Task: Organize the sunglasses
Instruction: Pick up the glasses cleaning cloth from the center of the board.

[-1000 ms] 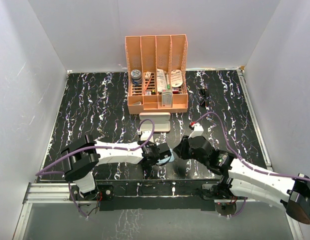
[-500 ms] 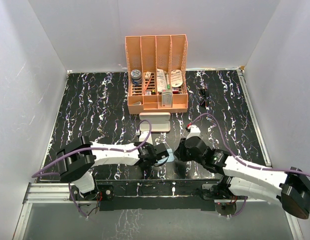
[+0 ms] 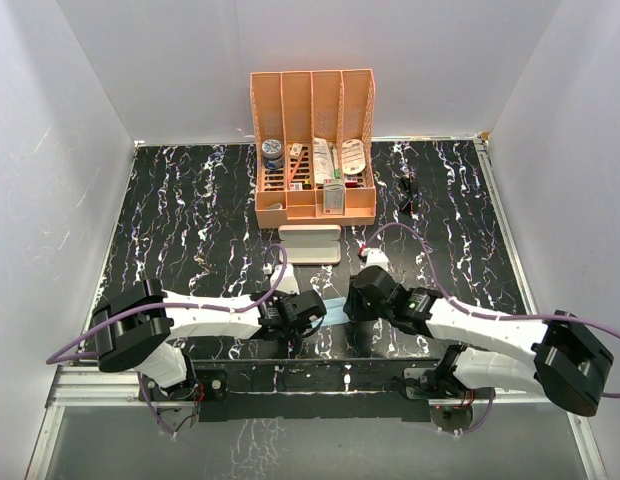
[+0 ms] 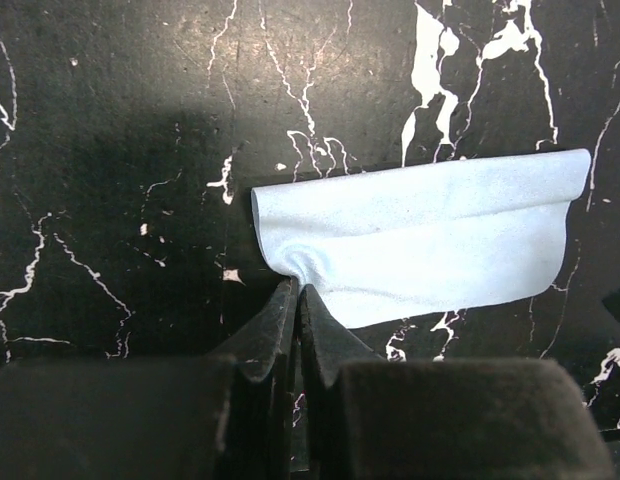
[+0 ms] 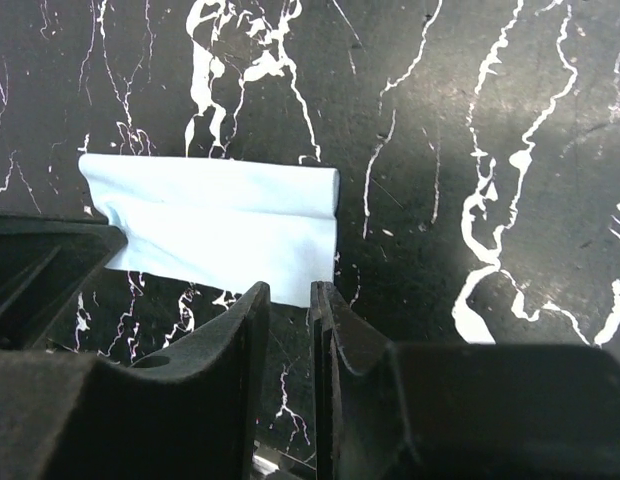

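1. The sunglasses (image 3: 408, 193) lie on the bench (image 3: 190, 220) at the far right, just beside the right wall of the orange organizer (image 3: 313, 140) and well apart from both arms.
2. From both end effectors they lie farther away and to the right. The right arm is nearer to them, so I judge that it suits the reach better.
3. Their long axis seems to run from near to far, but they show small and dark on the dark bench, so I cannot be sure.
4. The left end effector (image 4: 295, 292) is fully closed and pinches the near left edge of the light blue cloth (image 4: 420, 245), which puckers at that place.
5. The right end effector (image 5: 290, 292) has only a narrow gap between its jaws. The edge of the cloth lies just at its tips, and nothing is seen inside the gap.
6. The pink case (image 3: 310, 244) lies open between the organizer and the two end effectors, to the left of the sunglasses.
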You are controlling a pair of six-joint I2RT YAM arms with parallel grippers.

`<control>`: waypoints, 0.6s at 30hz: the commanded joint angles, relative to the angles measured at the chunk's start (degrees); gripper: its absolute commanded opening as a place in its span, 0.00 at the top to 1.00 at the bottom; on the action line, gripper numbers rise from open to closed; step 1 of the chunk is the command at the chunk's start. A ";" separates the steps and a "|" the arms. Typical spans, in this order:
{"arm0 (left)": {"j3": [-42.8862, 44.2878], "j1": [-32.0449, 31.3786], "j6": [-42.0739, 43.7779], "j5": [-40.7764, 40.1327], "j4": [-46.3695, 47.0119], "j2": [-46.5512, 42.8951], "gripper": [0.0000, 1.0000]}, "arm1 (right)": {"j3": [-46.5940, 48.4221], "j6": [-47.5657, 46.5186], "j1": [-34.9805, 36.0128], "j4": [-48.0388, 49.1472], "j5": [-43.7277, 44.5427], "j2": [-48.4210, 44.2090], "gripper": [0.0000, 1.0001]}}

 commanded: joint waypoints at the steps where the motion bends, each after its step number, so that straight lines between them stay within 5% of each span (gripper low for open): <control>1: -1.92 -0.11 -0.40 3.84 2.41 0.70 1.00 | 4.65 -0.81 -0.24 -0.54 -0.35 3.64 0.78; 18: -4.11 -0.16 -0.27 4.13 5.17 -0.33 1.00 | 8.02 -1.81 -0.24 -6.90 3.16 8.70 0.79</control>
